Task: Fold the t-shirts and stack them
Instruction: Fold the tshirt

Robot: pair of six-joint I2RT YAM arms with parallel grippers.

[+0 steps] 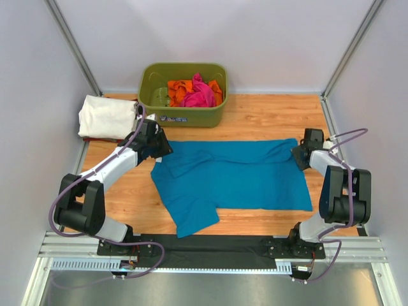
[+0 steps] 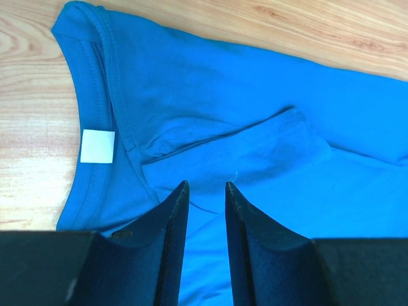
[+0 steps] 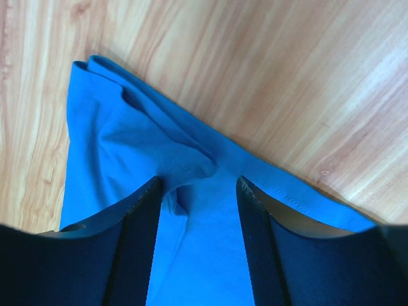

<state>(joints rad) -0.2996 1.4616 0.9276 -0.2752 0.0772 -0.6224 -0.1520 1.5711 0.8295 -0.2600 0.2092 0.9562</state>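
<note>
A teal-blue t-shirt [image 1: 236, 175] lies spread across the wooden table, one sleeve hanging toward the near edge. My left gripper [image 1: 160, 148] is open over its left end. In the left wrist view the jaws [image 2: 207, 185] stand a little apart just above the shirt [image 2: 223, 95], beside the collar with its white label [image 2: 97, 146]. My right gripper [image 1: 299, 153] is open over the far right corner. In the right wrist view the jaws [image 3: 199, 182] stand wide on either side of a wrinkle in the shirt [image 3: 115, 146]. A folded white t-shirt [image 1: 107, 116] lies at far left.
An olive-green tub [image 1: 185, 118] stands at the back middle, with a pink shirt [image 1: 201, 94] and an orange shirt [image 1: 178, 89] crumpled in it. Grey walls close in the table on the left, right and back. A black rail runs along the near edge.
</note>
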